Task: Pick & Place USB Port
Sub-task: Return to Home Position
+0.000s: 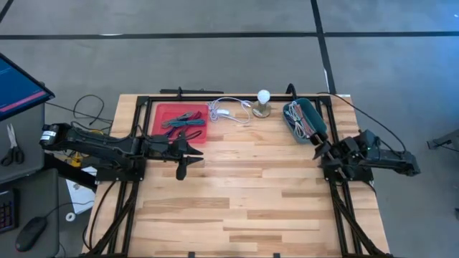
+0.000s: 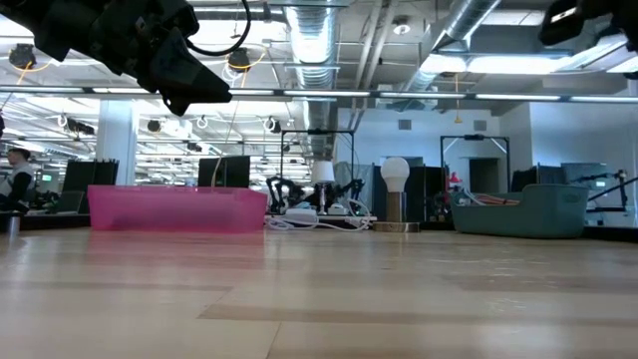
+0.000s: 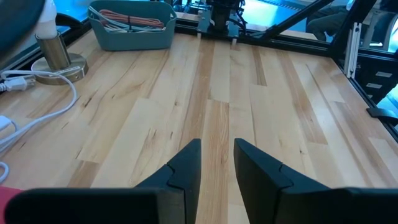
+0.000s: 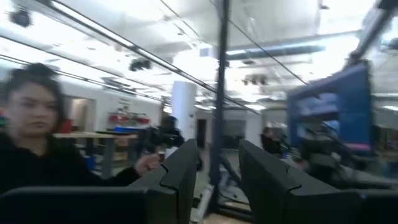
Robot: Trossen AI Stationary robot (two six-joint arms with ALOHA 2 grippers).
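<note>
Tabletop (image 1: 237, 193) carries pink bin (image 2: 174, 209); bright workshop (image 2: 329, 60) behind.

Matte black arms (image 1: 107, 147), angular claws (image 3: 216, 144)

I find no word, label, brand or number that I can read on any of my cameras. The blue screen (image 1: 20, 87) beside the table (image 1: 251, 201) is lit, but whatever it displays is too small for me to make out.
</note>
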